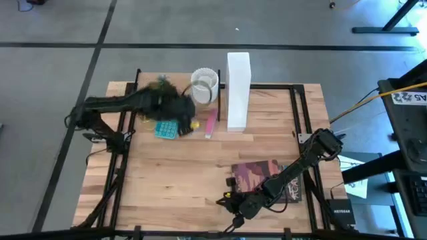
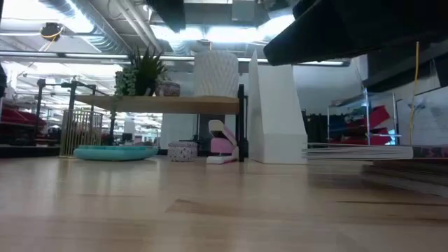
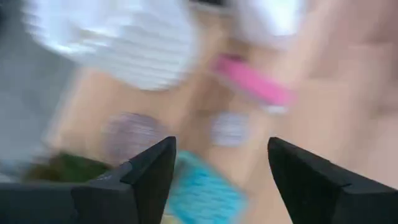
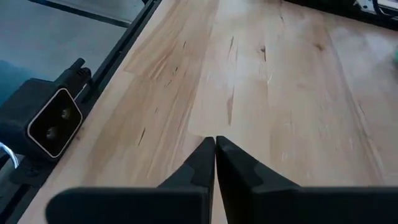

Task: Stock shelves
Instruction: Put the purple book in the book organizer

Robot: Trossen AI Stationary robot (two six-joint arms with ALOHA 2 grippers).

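Here the wooden table (image 1: pixel 200 167) carries the shelves (image 2: pixel 168 104) at its far side; left gripper (image 3: pixel 221 162) is spread, right gripper (image 4: pixel 215 163) pressed together.

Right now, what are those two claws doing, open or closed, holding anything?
Left gripper: open, holding nothing, over the shelf.
Right gripper: shut, empty, low over the table.

White file box (image 1: pixel 238 90), magazine (image 1: pixel 265 180)

Grey floor (image 1: pixel 167 23); bright ceiling lights (image 2: pixel 210 31).
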